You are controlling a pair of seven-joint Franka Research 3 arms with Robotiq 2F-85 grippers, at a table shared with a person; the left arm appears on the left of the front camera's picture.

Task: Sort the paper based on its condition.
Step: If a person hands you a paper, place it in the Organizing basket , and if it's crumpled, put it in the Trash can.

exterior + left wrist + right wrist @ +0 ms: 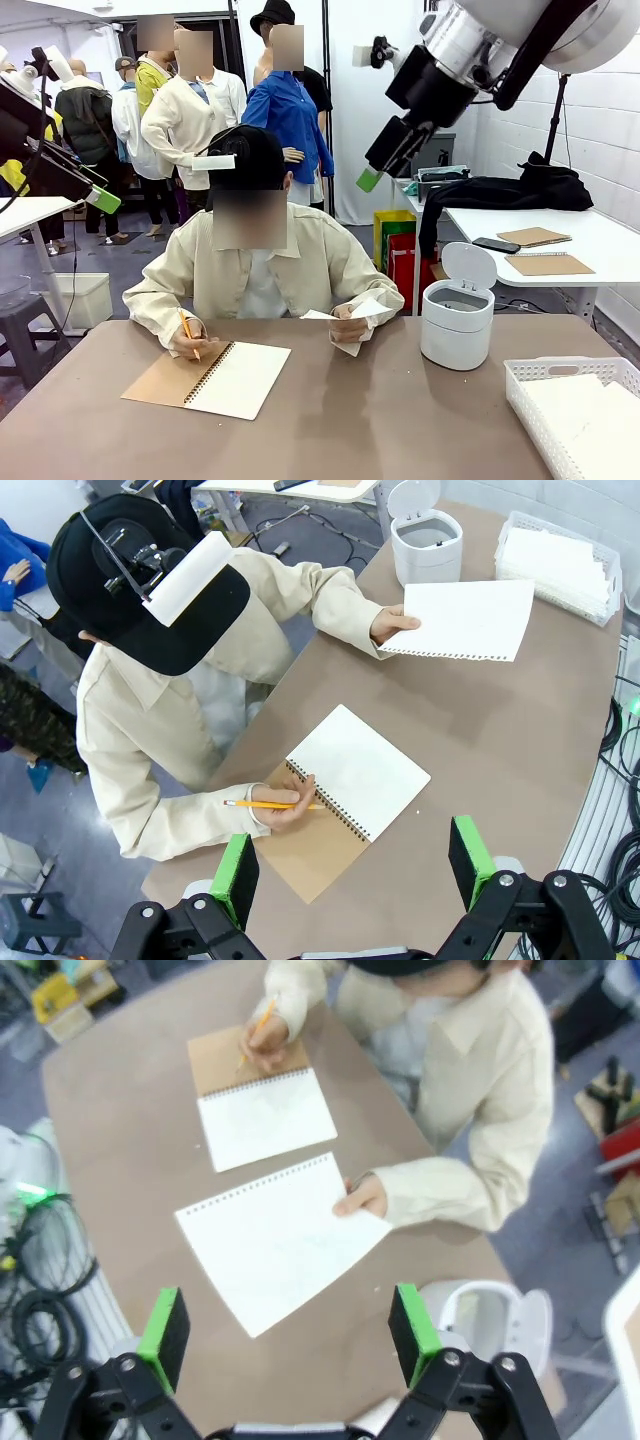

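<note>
Front view, nearest first: a white slotted basket (545, 372) sits at the brown worktop's (380, 420) right corner. A spiral notebook (240, 380) lies open left of centre, and a lidded white bin (457, 322) stands farther back. Beyond is a white side table (600, 240). One hand (185, 345) rests a pencil (187, 328) on the notebook; the other hand (348, 325) holds the paper (368, 307) above the surface. Overhead, left fingers (236, 875) and right fingers (412, 1320) stand wide apart, empty.

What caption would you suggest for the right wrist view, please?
A person's hand holds a sheet beneath the open right gripper, beside a notebook.
</note>
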